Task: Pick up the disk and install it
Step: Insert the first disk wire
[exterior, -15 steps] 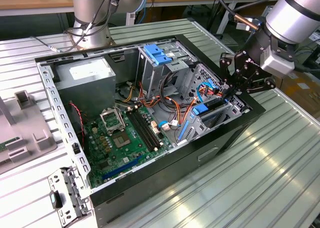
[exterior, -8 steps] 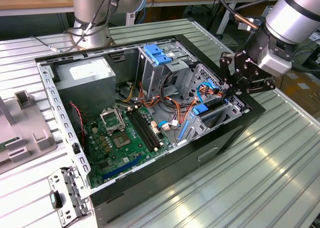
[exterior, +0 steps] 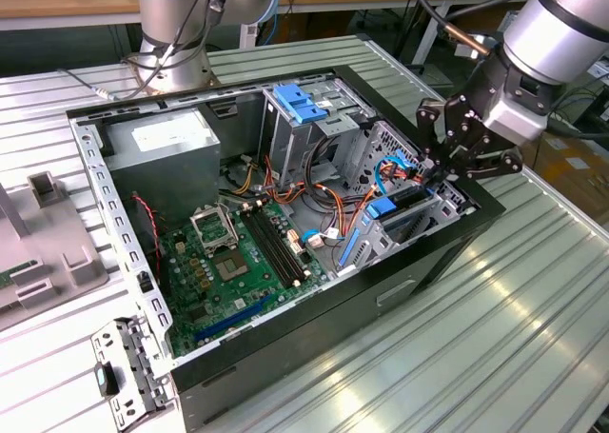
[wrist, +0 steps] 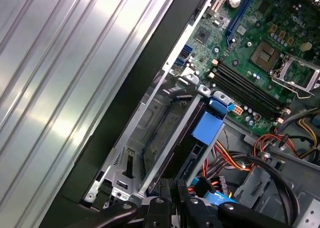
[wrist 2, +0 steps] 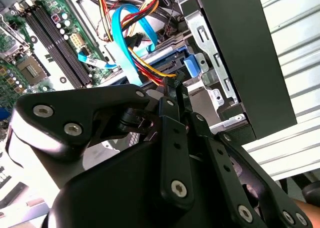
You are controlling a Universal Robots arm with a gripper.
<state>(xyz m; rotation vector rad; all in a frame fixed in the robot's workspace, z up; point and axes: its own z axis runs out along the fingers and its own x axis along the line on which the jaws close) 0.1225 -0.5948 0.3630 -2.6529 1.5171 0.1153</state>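
Observation:
The disk stands on edge in the bay at the corner of the open computer case on the exterior view's right, its blue rail and tab facing the motherboard. My gripper hovers just above that bay, fingers closed on the disk's edge. In the second wrist view the gripper has its tips right next to the disk's blue rail and blue tab. The first wrist view shows the gripper over the disk, which sits in its metal cage.
A grey power-supply box sits at the case's far corner. A light-blue latch tops the drive cage, and the motherboard covers the case floor. Orange, yellow and blue cables run close to the bay. A grey fixture lies outside the case.

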